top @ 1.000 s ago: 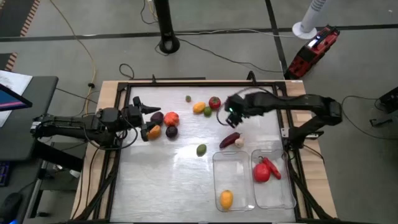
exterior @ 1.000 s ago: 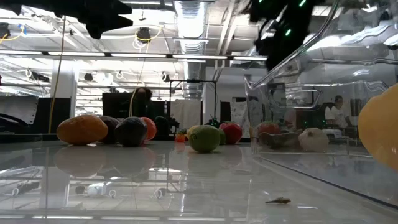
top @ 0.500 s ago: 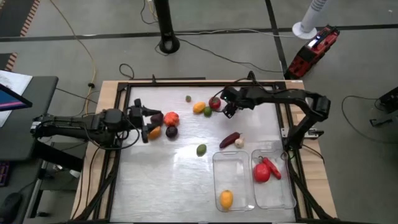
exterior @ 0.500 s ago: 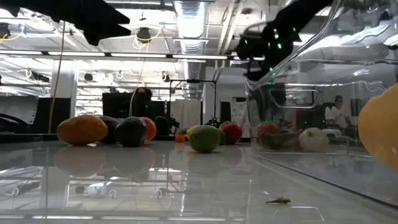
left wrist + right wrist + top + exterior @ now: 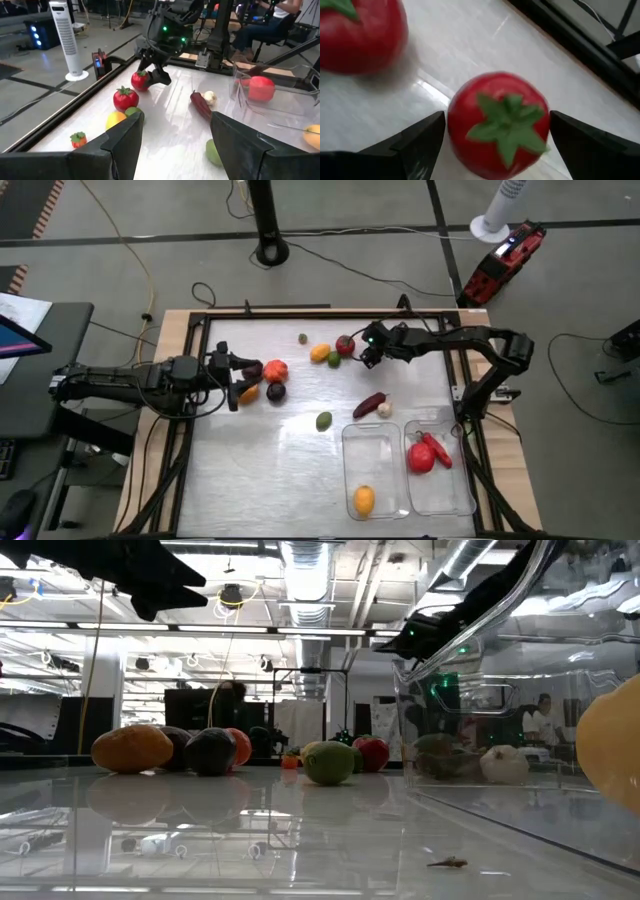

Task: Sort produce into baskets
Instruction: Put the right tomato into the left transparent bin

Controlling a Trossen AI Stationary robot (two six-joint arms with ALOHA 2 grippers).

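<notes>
R gripper (image 5: 366,352), jaws spread wide, has swung back from above the purple veg (image 5: 369,404) to the table's far side; a red tomato (image 5: 498,123) now sits between its fingers (image 5: 420,139), not yet pinched. A 2nd tomato (image 5: 124,98) lies just beyond. L gripper (image 5: 238,378), jaws apart, has edged closer to the orange fruit (image 5: 248,391) & dark fruit (image 5: 276,391), holding nothing. Baskets (image 5: 372,470) unchanged, near side.
</notes>
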